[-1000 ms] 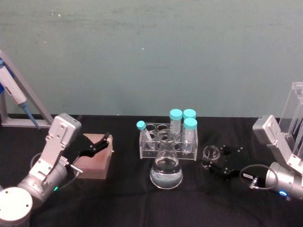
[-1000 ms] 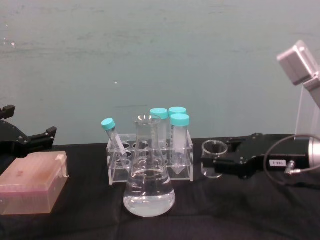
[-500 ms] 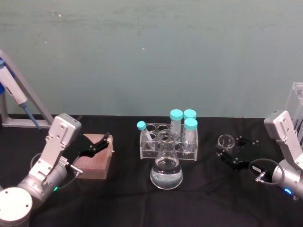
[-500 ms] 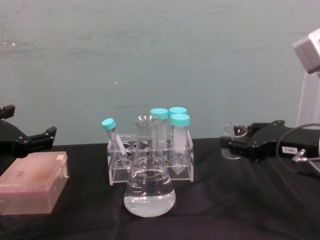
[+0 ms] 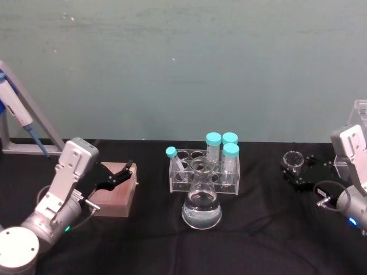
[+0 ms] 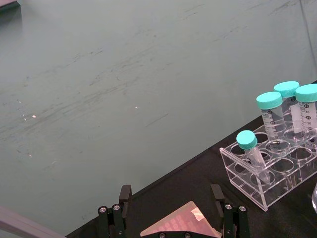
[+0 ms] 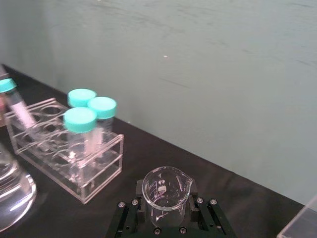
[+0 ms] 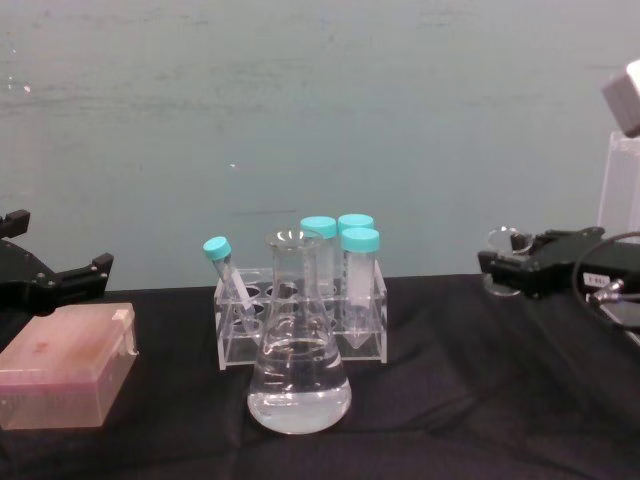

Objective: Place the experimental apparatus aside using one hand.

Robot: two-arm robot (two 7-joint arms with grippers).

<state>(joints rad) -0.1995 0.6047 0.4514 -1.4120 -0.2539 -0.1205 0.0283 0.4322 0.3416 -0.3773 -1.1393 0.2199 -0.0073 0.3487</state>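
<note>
The small clear beaker [image 5: 293, 158] hangs above the black table at the right, and my right gripper [image 5: 294, 168] is shut on it. From the side the beaker [image 8: 503, 243] shows at the tip of the right gripper [image 8: 507, 270], clear of the cloth. In the right wrist view the beaker [image 7: 165, 191] sits upright between the jaws. The conical flask [image 5: 201, 204] with clear liquid stands at the table's middle. A tall acrylic stand [image 5: 359, 121] rises at the far right edge. My left gripper [image 5: 118, 174] stays open over a pinkish box [image 5: 114, 193].
A clear rack [image 5: 205, 167] with several teal-capped tubes stands just behind the flask. A blue pipette [image 5: 16, 113] leans on a grey frame at the back left. Bare black cloth lies between the rack and my right gripper.
My right gripper has carried the beaker to the right and a little up, away from the flask and rack. The left arm has not moved.
</note>
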